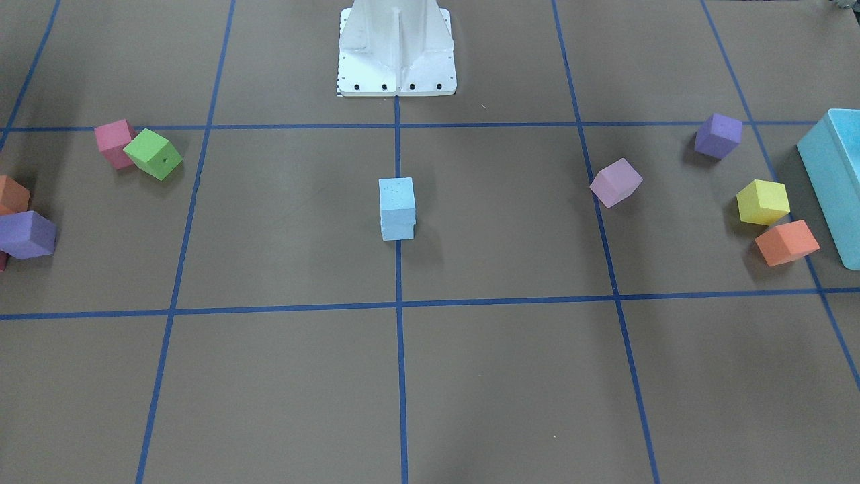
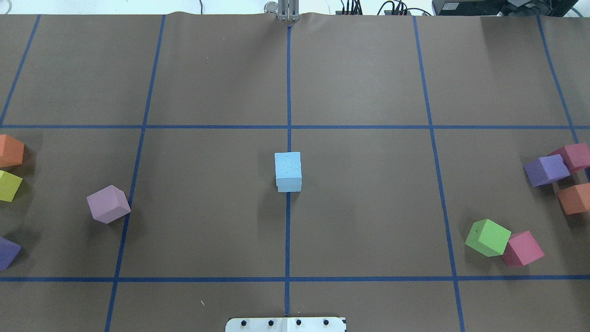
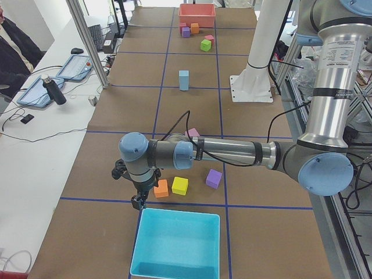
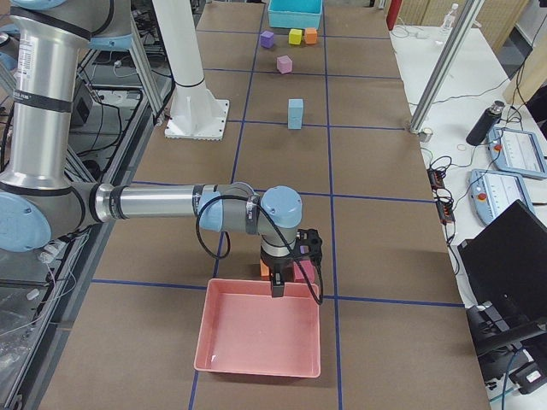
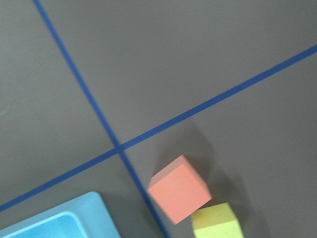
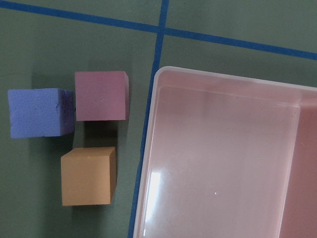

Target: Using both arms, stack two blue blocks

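The two blue blocks are stacked; the speckled blue block [image 1: 396, 195] sits on the plainer blue block [image 1: 398, 230], a little askew, on the centre tape line of the counter [image 2: 207, 83], straight out in front of my white base post [image 1: 396, 47] and well apart from it; nothing of mine touches them.

My left arm [image 3: 232, 152] reaches out low over the counter, far to the left of the base post; my left pincer [image 3: 138, 200] hangs just over the near rim of the teal tray [image 3: 177, 244], with the orange cube [image 3: 161, 188] and the yellow cube [image 3: 179, 186] just beside it; its jaws stand wide open.

My right arm [image 4: 154, 205] stretches far to the right of the base post; my right pincer [image 4: 278, 286] hangs at the rim of the pink tray [image 4: 256, 337]; the pink cube [image 6: 100, 95] and the purple cube [image 6: 39, 113] lie touching, just beside that tray; here I cannot tell how the jaws stand.
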Controlling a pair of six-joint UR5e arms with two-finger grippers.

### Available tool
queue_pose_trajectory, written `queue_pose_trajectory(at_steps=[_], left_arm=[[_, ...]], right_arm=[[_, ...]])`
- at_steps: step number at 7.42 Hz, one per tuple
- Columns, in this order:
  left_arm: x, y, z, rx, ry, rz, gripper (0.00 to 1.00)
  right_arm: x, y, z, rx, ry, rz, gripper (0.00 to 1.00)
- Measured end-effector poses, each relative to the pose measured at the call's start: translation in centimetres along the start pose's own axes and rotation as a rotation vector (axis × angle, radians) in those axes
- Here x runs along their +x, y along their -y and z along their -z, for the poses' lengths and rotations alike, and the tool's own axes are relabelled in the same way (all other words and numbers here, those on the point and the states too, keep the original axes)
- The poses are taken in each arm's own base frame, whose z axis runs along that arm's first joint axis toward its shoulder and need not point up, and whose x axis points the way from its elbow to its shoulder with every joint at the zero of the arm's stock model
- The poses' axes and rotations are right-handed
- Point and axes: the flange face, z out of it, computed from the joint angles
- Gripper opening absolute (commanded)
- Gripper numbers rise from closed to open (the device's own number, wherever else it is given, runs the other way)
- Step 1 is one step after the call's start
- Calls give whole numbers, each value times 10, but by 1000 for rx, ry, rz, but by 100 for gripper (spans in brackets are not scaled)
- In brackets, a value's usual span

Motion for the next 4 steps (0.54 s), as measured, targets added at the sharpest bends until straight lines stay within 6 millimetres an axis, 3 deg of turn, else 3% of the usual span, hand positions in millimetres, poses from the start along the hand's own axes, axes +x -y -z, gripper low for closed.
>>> queue_pose_trajectory(at_steps=[2, 4], left_arm=[[7, -1, 14, 31, 13, -23, 98], [9, -4, 14, 32, 14, -22, 98]], right_arm=[[0, 0, 0, 1, 0, -1, 100], [0, 0, 1, 1, 0, -2, 100]])
